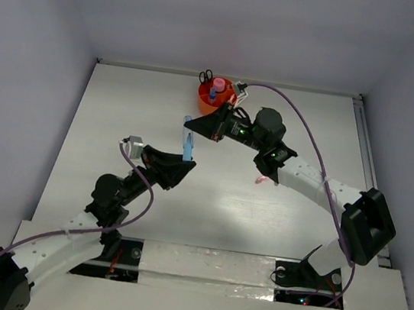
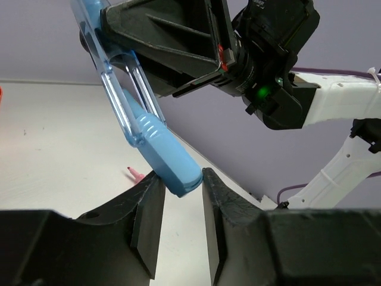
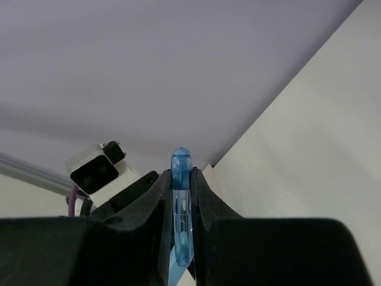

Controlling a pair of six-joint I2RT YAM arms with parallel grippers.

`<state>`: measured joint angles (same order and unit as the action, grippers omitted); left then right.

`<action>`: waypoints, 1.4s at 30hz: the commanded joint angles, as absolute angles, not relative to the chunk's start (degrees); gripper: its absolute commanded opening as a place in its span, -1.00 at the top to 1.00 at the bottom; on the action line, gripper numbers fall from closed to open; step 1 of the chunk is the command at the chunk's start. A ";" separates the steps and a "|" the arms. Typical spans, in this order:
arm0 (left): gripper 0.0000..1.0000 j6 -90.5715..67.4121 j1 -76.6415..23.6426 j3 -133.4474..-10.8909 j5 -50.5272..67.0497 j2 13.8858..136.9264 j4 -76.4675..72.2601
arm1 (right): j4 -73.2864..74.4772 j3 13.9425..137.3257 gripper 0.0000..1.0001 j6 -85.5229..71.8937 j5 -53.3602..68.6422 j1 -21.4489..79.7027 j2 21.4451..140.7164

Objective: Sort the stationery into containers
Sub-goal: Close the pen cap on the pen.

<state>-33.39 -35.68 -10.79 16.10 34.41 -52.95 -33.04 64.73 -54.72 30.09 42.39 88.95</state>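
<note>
The right gripper (image 3: 181, 179) is clamped on the blue pen (image 3: 181, 217). In the right wrist view both fingers press flat against the pen's clear barrel, and its rounded end pokes out beyond the tips.

In the top view the pen (image 1: 186, 146) hangs from the right gripper (image 1: 191, 131) toward 6 o'clock, above the table (image 1: 120, 112) and not touching it.

The left gripper (image 1: 184, 166) sits directly at 6 o'clock of the right one. In the left wrist view its jaws stand about one pen's width apart, with the pen's solid light-blue end (image 2: 169, 161) between the fingertips (image 2: 152, 190). The pen looks to be touching both tips, but I cannot tell whether the left gripper (image 2: 178, 182) is actually gripping it.

Beyond the two arms, the orange tub (image 1: 201, 100) stands at 12 o'clock on the table, against the far edge. The black-handled scissors (image 1: 206, 75) and the pink-capped glue bottle (image 1: 219, 87) stand upright in it.

A pink piece (image 1: 261, 180) lies on the table at 4 o'clock of the right gripper, under the right arm.
</note>
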 commanded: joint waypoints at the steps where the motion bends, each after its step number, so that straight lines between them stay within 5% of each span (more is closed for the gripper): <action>1: 0.49 -34.80 -36.04 -10.20 16.18 34.54 -57.13 | -37.88 64.51 1.00 -53.44 32.26 42.19 88.60; 12: 1.00 -35.59 -36.04 -10.55 15.12 34.89 -56.87 | -36.30 63.72 1.00 -50.37 33.22 42.19 87.28; 37: 1.00 -37.18 -36.04 -9.93 13.18 34.55 -62.76 | -42.45 58.79 0.93 -48.42 31.55 43.24 85.43; 42: 1.00 -35.34 -36.04 -10.46 13.18 31.91 -58.73 | -41.23 59.15 0.50 -48.69 30.94 43.24 85.78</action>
